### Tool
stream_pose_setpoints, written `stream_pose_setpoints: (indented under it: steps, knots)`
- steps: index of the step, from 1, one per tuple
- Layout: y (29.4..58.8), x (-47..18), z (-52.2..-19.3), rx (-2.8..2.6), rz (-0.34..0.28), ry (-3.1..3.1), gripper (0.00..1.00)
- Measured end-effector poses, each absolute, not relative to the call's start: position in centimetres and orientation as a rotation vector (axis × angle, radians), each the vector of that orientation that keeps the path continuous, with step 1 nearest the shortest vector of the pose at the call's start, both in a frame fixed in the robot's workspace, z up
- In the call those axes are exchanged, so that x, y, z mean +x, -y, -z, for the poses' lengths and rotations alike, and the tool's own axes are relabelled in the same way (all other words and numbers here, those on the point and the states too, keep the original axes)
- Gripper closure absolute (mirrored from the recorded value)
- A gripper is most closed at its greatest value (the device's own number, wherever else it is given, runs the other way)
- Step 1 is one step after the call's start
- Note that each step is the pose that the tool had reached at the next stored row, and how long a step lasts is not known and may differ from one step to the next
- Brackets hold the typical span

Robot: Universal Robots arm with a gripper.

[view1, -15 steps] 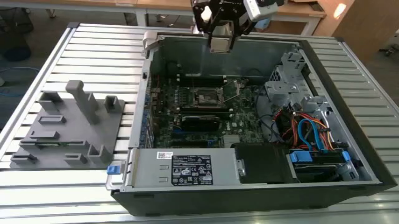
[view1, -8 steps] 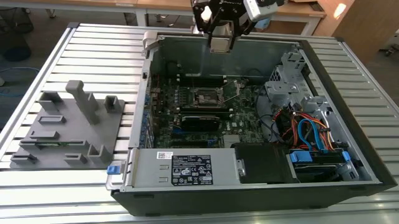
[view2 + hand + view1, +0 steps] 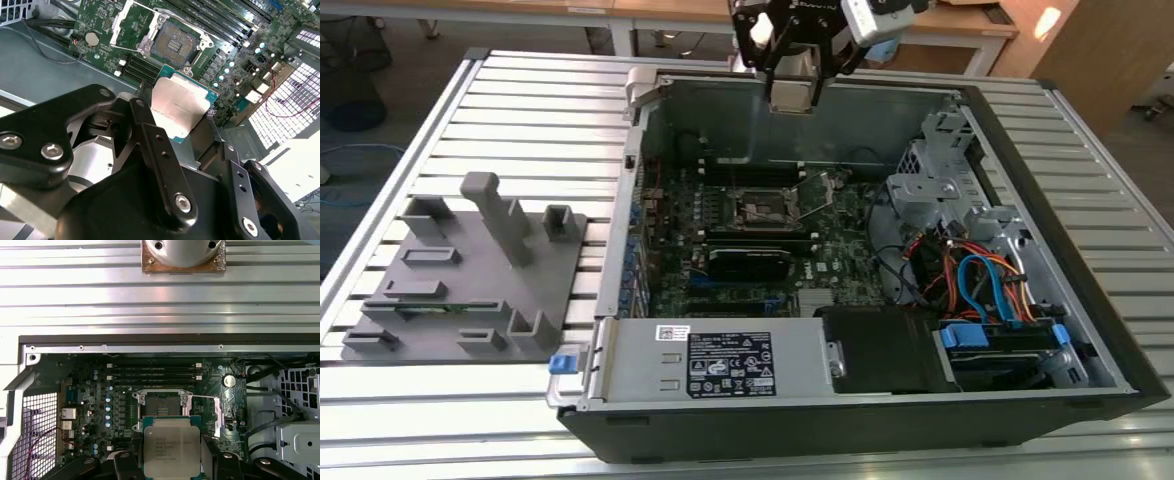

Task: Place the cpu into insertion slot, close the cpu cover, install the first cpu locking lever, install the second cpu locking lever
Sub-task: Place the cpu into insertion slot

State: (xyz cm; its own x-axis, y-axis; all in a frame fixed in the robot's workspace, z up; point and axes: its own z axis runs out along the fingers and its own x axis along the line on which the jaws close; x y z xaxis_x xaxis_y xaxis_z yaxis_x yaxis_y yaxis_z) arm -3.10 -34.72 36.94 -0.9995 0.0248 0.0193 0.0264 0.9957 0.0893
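Metal-topped, light, stiff, probably fragile underneath: best held by opposite edges. Grips the cpu [image 3: 180,107] edgewise in the half-open pincer [image 3: 797,98], hovering, in the exterior view, at 12 o'clock from the insertion slot [image 3: 770,207].

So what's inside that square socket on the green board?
The insertion slot is empty: just a dark floor of tiny contacts. In the first wrist view the cpu, held by the gripper, hides one edge of it.
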Motion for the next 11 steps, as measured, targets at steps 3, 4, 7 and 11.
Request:
stream_pose_setpoints:
  steps: [3, 4, 7, 11]
  knots:
    - [34.72, -3.1, -36.94, -0.049, 0.14, 3.12, 0.46]
    - [34.71, -3.1, -36.94, -0.058, 0.14, 3.12, 0.46]
    - [34.71, -3.1, -36.92, -0.099, 0.14, 3.12, 0.46]
    - [34.72, -3.11, -36.91, -0.138, 0.141, 3.12, 0.46]
